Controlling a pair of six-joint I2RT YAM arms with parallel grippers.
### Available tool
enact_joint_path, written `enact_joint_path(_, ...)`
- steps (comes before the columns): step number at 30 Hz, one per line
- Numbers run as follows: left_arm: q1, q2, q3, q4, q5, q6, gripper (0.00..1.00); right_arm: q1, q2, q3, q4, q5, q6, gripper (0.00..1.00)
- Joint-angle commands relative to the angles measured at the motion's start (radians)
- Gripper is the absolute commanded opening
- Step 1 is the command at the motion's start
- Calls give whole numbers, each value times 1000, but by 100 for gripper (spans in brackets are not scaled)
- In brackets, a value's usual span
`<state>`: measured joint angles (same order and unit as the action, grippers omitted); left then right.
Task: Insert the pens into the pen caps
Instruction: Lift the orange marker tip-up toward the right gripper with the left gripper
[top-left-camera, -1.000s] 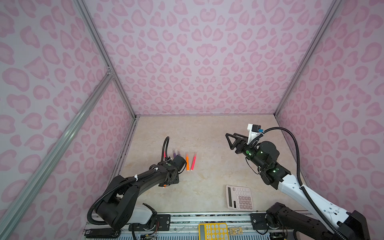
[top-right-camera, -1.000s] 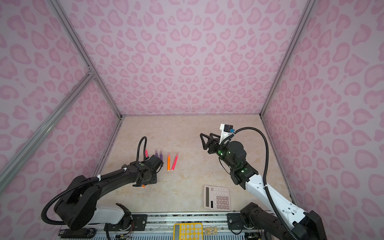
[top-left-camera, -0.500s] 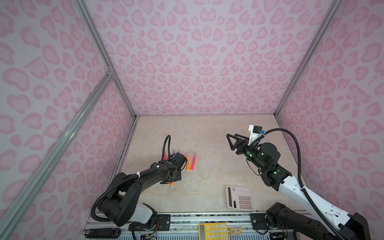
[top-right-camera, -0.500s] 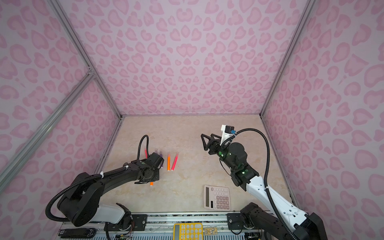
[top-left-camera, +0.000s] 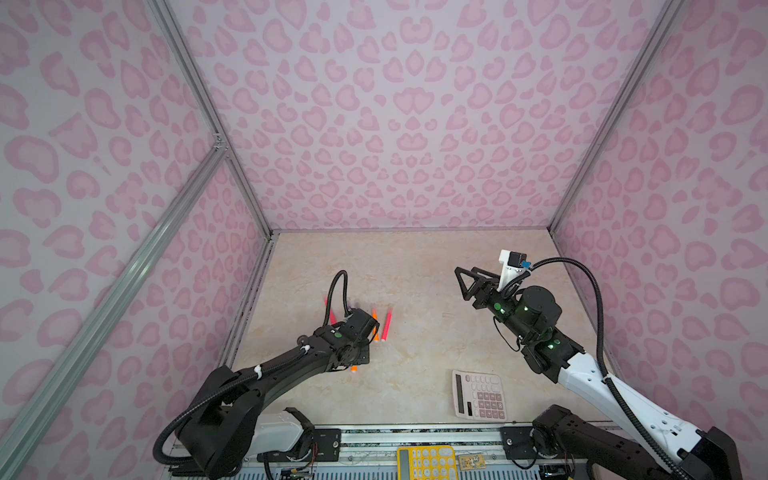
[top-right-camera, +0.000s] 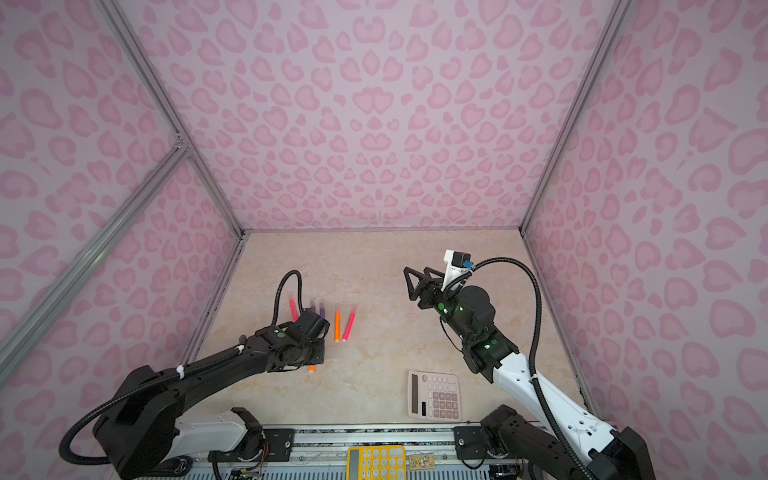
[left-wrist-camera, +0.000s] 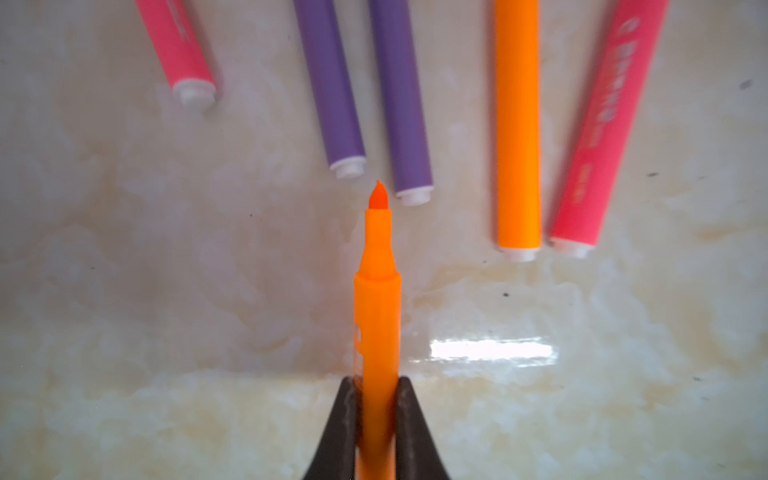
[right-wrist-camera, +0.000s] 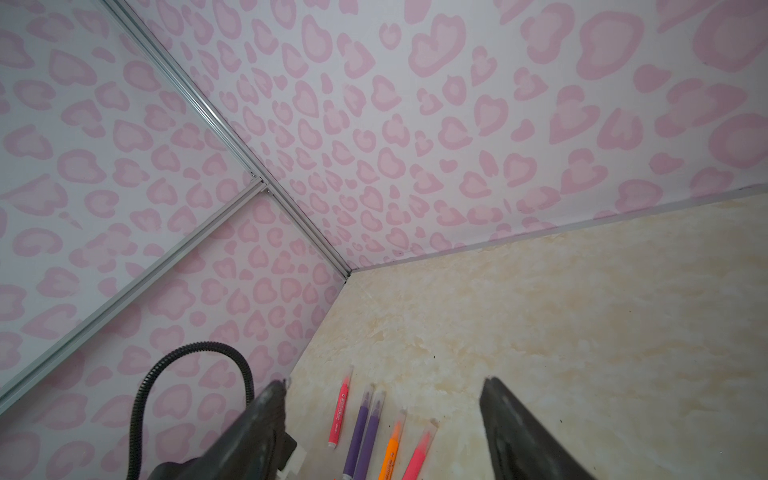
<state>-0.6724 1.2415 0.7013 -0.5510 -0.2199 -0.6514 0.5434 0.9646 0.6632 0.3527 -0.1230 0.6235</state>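
Five pens lie in row on worktop, left of middle: pink pen, two purple pens, orange pen, second pink pen. White ends toward left arm, clear caps on far tips. Sixth, uncapped orange pen, clamped in closed left jaws, bare tip pointing at purple pair. Right jaws wide apart, empty, raised above worktop.

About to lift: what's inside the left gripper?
An uncapped orange pen, clamped in the shut left gripper, tip pointing toward two purple pens. Its rear part is covered by the fingers; the left arm hides most of it in both top views.
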Motion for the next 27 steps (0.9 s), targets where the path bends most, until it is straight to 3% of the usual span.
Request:
enact_joint_path(1, -15, -47, 61, 63, 0, 27, 4, 0, 5, -9, 21, 25, -10, 75)
enact_joint_path(5, -17, 21, 176, 159, 132, 57, 4, 0, 9, -21, 33, 57, 6, 74)
enact_joint_path(10, -14, 163, 298, 438, 416, 43, 3, 0, 11, -59, 84, 92, 57, 74)
enact_joint_path(14, 14, 262, 313, 617, 552, -9, 3, 0, 17, -63, 77, 108, 83, 73)
enact_joint_path(16, 15, 286, 289, 729, 554, 59, 4, 6, 38, -67, 111, 89, 98, 72)
enact_joint_path(22, -7, 264, 192, 791, 435, 289, 4, 80, 140, -11, 111, 120, 92, 70)
enact_joint_path(27, -20, 222, 167, 778, 381, 321, 4, 140, 237, 43, 130, 114, 76, 69)
